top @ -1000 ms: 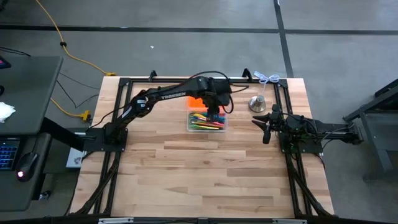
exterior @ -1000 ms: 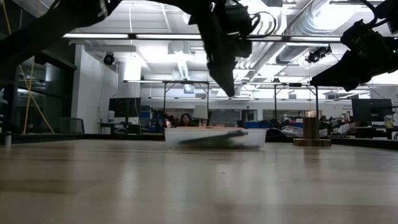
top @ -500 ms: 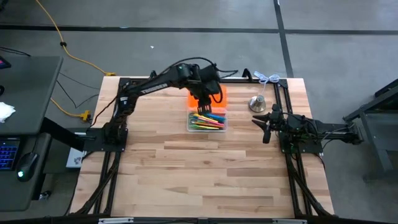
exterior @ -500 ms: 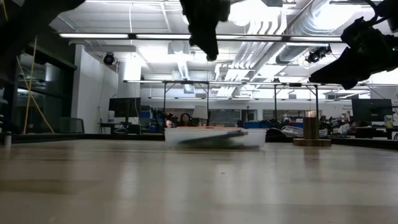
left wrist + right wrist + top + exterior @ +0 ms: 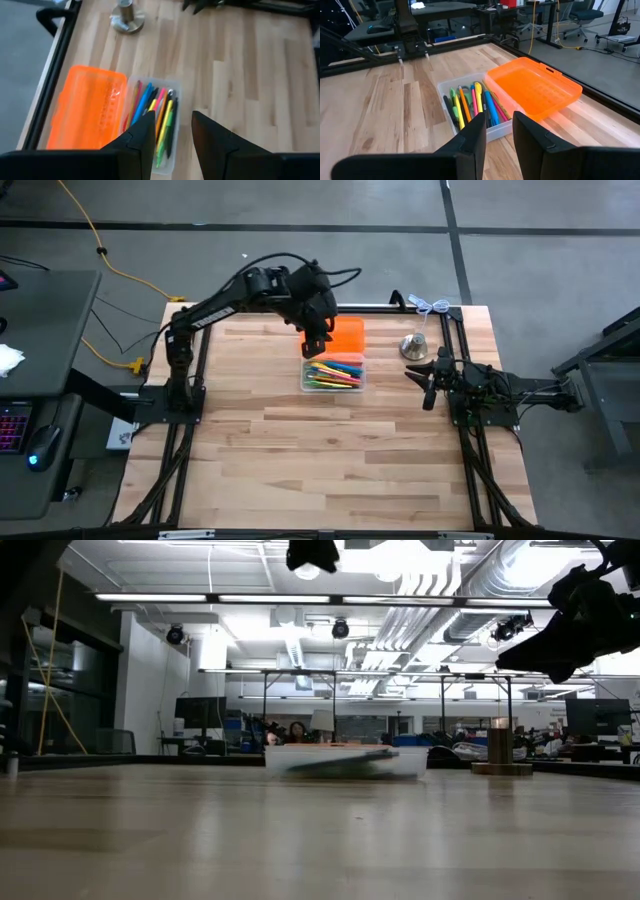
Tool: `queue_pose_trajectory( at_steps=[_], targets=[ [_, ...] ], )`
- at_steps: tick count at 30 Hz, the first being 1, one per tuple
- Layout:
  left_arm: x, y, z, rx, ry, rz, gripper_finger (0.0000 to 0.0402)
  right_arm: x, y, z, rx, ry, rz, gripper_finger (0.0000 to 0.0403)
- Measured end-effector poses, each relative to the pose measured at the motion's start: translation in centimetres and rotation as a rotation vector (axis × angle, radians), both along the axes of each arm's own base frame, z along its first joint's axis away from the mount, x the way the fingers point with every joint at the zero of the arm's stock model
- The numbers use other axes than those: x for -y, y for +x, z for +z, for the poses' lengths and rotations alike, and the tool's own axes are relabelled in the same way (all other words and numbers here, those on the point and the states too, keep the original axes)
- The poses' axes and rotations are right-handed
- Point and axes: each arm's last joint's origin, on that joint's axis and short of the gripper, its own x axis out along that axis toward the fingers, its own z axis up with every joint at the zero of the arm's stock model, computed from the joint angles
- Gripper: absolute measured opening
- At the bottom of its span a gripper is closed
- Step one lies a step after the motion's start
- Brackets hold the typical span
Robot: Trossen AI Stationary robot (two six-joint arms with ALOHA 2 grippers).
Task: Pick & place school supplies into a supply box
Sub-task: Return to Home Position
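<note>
Left arm: reaches from its base at the left edge of the worktop [image 5: 300, 470] toward the far side. The left end effector [image 5: 315, 345] hangs high over the seam between the orange lid [image 5: 347, 336] and the supply box [image 5: 304, 377]; in the low view only its tip shows at the top edge, well clear of the wood. Fingers [image 5: 145, 127] stand apart with an open gap, nothing between them.

Right arm: folded low at the right edge of the worktop. The right end effector [image 5: 421, 380] points toward the box and is well apart from it. Its fingers [image 5: 472, 132] are parted as well, and it carries nothing.

Supply box: clear tub, far centre of the worktop, sitting flat. The lid lies just beside it on the far side, long edges adjoining; whether they touch, I cannot tell.

Contents: pens and pencils [image 5: 335, 373] lie lengthwise in the tub, side by side: green, yellow, orange, pink, blue and black are visible. None lie loose on the worktop.

Other: a silver bell-shaped object [image 5: 415, 346] stands upright near the far right corner, apart from the lid.
</note>
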Motion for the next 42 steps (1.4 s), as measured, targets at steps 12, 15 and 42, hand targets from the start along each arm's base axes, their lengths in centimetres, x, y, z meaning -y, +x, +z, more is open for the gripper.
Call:
queue_pose_trajectory(
  at_steps=[12,15,42],
  targets=[
    [0.7,-1.7,1.9,0.066,-0.038,-0.066,0.0156,0.0,0.0,0.0,-0.004,-0.001,-0.003,0.0074],
    [0.8,-1.8,1.7,0.049,-0.058,-0.077,0.0156,0.0,0.0,0.0,-0.006,-0.003,-0.014,0.0074],
    [5.2,-7.0,-6.6,0.231,-0.105,-0.029,0.0156,0.3,-0.2,0.0,-0.008,-0.03,-0.124,0.0074]
  ],
)
